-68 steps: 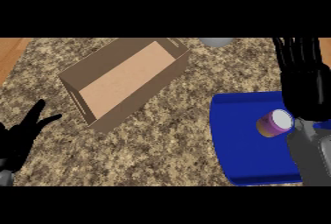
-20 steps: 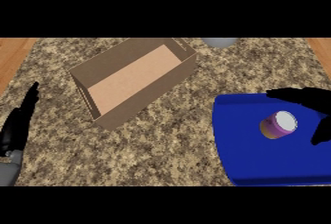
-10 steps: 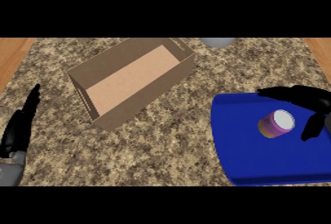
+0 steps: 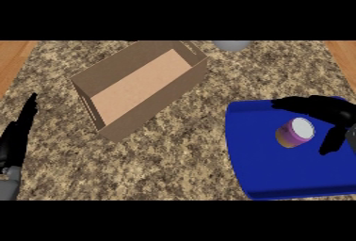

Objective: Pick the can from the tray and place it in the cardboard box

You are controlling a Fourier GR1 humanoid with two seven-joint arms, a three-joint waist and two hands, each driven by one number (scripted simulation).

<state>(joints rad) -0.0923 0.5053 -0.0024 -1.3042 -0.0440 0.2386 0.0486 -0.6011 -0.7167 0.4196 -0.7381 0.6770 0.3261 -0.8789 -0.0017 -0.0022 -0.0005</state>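
**Right hand closes in on can; box yet to be filled**

Right hand arches over the can, fingers and thumb spread either side, not yet clasping it. Standing on the blue tray, the can remains unlifted. Well apart on the counter, the cardboard box waits; left hand rests, fingers straight.

The black right hand is cut off by the right edge, palm and forearm mostly unseen. The blue rectangular plastic tray is clipped at right. A grey rounded object at top is half cut off; type can't be told. The black left hand is seen edge-on.
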